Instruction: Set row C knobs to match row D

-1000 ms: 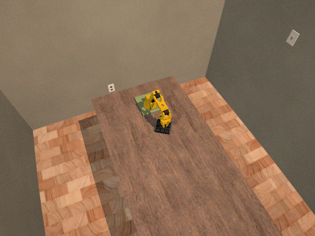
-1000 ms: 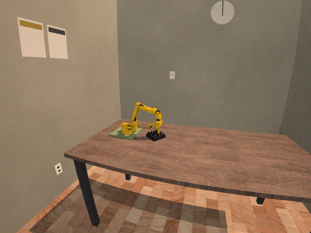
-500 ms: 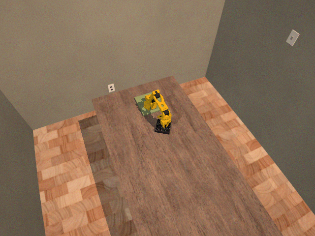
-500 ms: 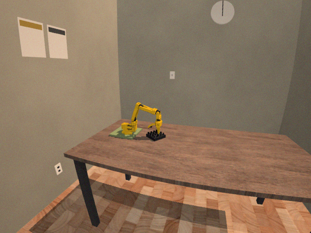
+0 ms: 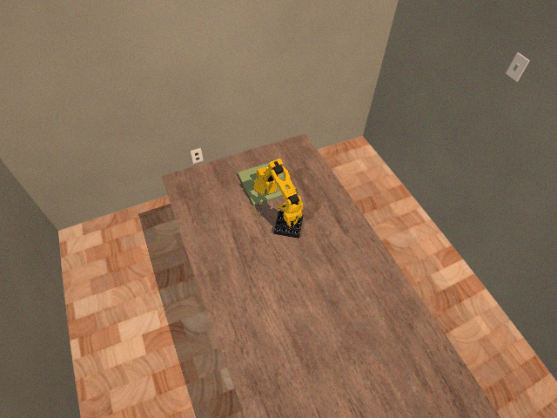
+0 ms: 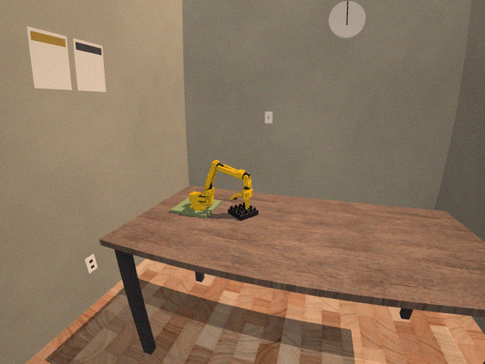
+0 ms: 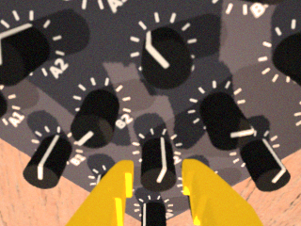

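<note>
The black knob box point(image 5: 282, 230) point(image 6: 242, 213) point(image 7: 118, 75) lies on the table in front of the arm's base. It carries rows of black knobs with white pointers and tick marks. In the wrist view the labels A1, A2, B1 and B2 are readable. My gripper point(image 5: 290, 219) point(image 6: 246, 205) point(image 7: 158, 165) points straight down over the box. Its yellow fingers stand a little apart, one on each side of a knob point(image 7: 159, 157) whose pointer runs up and slightly right. I cannot tell that they touch it. Another knob point(image 7: 152, 213) shows low between the fingers.
The arm's base stands on a green mat point(image 5: 248, 179) point(image 6: 180, 208) near the table's far end. The long wooden table point(image 5: 305, 314) point(image 6: 333, 243) stretches away from the box. A wall socket point(image 5: 196, 155) is on the wall behind.
</note>
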Motion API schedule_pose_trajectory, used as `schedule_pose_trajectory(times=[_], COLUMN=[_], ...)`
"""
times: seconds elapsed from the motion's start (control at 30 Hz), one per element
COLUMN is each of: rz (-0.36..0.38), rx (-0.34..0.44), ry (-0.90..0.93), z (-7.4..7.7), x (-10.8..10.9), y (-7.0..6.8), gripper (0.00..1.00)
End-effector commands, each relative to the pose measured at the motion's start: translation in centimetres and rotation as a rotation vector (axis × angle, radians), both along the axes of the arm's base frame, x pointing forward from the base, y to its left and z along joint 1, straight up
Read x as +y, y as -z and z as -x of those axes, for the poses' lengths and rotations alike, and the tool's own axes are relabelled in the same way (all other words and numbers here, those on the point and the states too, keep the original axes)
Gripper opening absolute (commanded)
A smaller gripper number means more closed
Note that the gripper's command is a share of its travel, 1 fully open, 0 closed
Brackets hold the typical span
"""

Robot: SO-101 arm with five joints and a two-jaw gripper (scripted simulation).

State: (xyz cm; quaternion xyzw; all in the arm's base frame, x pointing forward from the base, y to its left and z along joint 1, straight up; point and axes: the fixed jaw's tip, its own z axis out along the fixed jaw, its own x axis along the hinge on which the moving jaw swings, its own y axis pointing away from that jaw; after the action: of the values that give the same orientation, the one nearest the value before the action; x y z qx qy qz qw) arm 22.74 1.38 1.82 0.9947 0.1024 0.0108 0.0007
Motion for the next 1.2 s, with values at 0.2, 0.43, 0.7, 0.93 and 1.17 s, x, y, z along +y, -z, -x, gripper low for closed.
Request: schedule_pose_trajectory(times=[0.2,0.43,0.7,0.93,1.17], rz=[0.001,0.001,0.001,0.001,0.001], rx=[0.020,0.020,0.020,0.020,0.020], ry=[-0.004,-0.004,-0.004,-0.004,-0.004], z=[0.59,0.59,0.59,0.58,0.54], x=[0.11,0.11,0.11,0.11,0.10], y=[0.99,0.99,0.99,0.97,0.90], gripper=[0.10,0.10,0.10,0.10,0.10])
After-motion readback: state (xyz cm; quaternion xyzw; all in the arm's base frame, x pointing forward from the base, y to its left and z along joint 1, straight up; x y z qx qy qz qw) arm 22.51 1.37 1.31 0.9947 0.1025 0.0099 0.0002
